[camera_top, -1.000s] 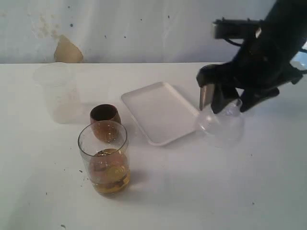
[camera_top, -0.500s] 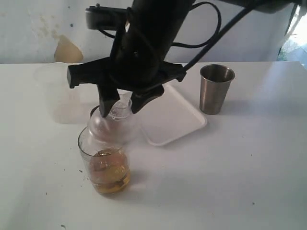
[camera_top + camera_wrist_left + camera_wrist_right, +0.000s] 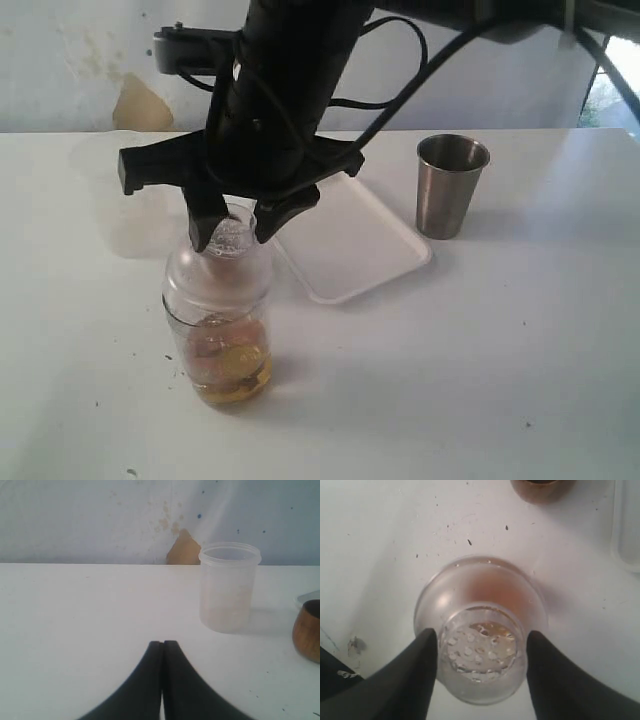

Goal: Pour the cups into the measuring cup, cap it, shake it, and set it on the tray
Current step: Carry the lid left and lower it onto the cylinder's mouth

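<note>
The clear measuring cup stands front left with amber liquid in its bottom. A clear domed cap with water drops on its top sits on its rim. My right gripper reaches across from the right and is shut on the cap's neck, one finger on each side. The steel tumbler stands upright to the right of the white tray. The brown wooden cup is hidden behind the arm in the exterior view. My left gripper is shut and empty, well above bare table.
A frosted translucent beaker stands at the back left, close to the wooden cup. The right arm's black body and cables hang over the table's middle-left. A pale wall runs along the back of the table.
The right gripper carried the cap from beside the tray's right end across to the measuring cup and lowered it onto the rim. The steel tumbler came into view.
</note>
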### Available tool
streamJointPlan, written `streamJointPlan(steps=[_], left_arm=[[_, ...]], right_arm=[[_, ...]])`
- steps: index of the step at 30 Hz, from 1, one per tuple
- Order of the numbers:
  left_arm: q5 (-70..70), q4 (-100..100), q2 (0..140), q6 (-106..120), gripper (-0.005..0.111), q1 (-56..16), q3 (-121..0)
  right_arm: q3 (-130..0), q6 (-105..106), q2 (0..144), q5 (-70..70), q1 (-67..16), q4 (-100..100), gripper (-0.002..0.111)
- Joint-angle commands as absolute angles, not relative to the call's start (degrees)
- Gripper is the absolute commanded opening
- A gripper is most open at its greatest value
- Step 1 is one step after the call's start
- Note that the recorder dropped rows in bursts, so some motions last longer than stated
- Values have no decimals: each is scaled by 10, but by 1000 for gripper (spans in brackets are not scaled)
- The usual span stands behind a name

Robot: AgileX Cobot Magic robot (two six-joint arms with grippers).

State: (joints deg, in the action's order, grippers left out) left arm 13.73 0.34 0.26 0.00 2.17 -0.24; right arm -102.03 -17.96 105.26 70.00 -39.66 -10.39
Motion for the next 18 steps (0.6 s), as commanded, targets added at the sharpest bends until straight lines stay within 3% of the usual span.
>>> streamJointPlan(steps=[1, 15, 18], left_arm=[[133, 4, 0, 0, 0, 21, 0], [133, 4, 0, 0, 0, 21, 0], [133, 4, 0, 0, 0, 21, 0]], right_arm=[[-1022, -183, 1054, 700, -404, -94, 0], [-1022, -183, 1054, 700, -406, -54, 0], [-1022, -183, 1054, 700, -406, -54, 8]])
